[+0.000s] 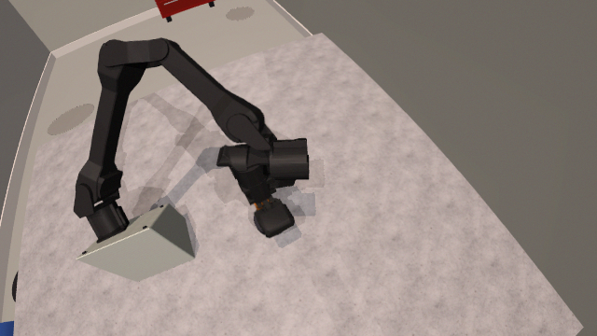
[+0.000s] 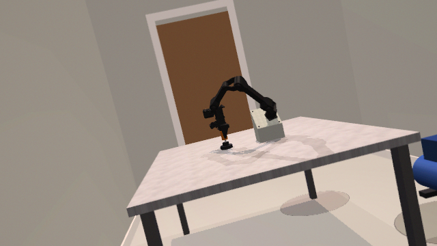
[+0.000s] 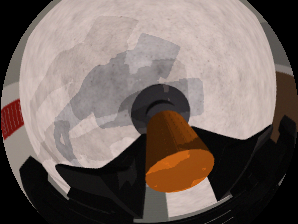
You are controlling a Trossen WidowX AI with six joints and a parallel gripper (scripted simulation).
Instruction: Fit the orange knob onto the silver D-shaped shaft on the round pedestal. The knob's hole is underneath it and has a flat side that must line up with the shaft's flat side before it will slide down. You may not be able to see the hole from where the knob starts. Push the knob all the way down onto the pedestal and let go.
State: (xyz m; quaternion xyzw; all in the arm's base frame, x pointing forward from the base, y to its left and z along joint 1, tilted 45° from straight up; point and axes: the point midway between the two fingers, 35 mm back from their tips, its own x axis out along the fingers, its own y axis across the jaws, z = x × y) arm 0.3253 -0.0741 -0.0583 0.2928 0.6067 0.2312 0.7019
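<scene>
The orange knob (image 2: 222, 134) (image 3: 175, 142) is held between the fingers of my gripper (image 3: 168, 133), which is shut on it. In the top view only small orange bits of it show among the dark gripper parts. The black round pedestal (image 2: 226, 146) (image 3: 141, 107) is right below the knob, with a narrow gap between them in the exterior view. A short light piece of the silver shaft (image 2: 224, 140) shows in that gap. The knob covers the shaft in the wrist view. The knob's hole and both flat sides are hidden, so I cannot tell how they line up.
The pale wedge-shaped box (image 1: 140, 254) (image 2: 270, 132) holds the arm's base. The arm arches over the table (image 1: 396, 224) (image 2: 191, 171) from there. Arm shadows lie around the pedestal. A brown door (image 2: 201, 68) is in the wall behind.
</scene>
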